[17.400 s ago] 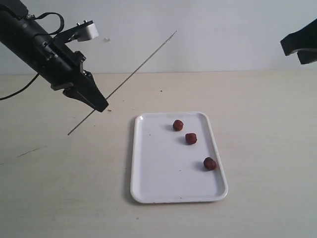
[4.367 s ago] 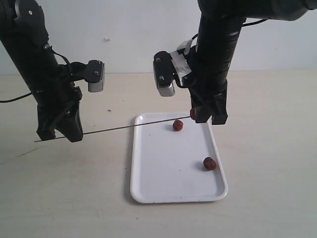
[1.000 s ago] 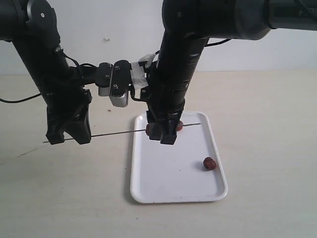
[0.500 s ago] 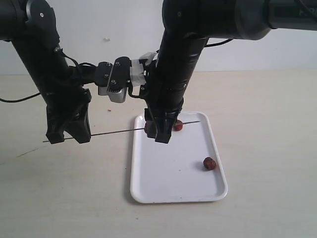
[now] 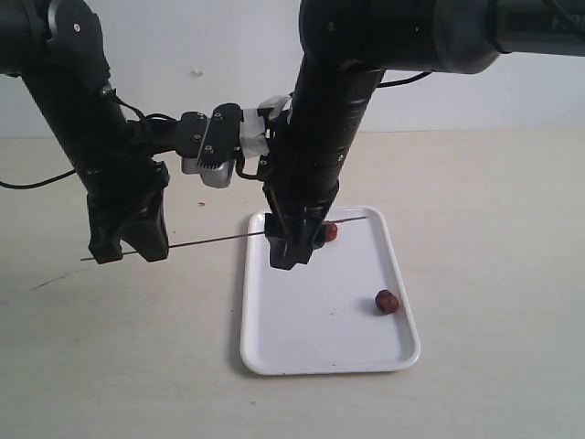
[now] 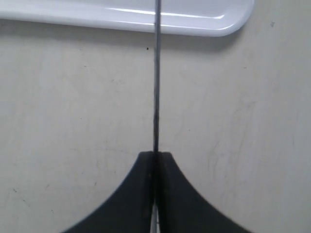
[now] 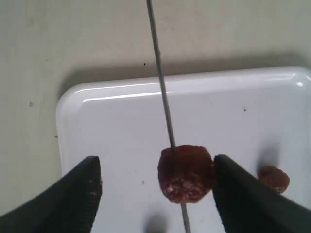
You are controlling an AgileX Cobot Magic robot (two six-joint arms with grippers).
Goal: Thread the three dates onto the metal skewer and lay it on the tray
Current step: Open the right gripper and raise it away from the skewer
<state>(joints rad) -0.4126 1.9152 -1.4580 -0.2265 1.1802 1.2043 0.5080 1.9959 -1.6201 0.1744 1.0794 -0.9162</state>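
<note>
So far one date [image 7: 186, 173] sits on the metal skewer [image 6: 156, 87] clamped in the left gripper [image 6: 155, 156], the right gripper [image 7: 156, 167] parted around it, and two dates [image 5: 330, 232] [image 5: 388, 301] left on the tray [image 5: 274, 347].

Exterior frontal, only right wrist close above tray [image 7: 107, 141]
</note>
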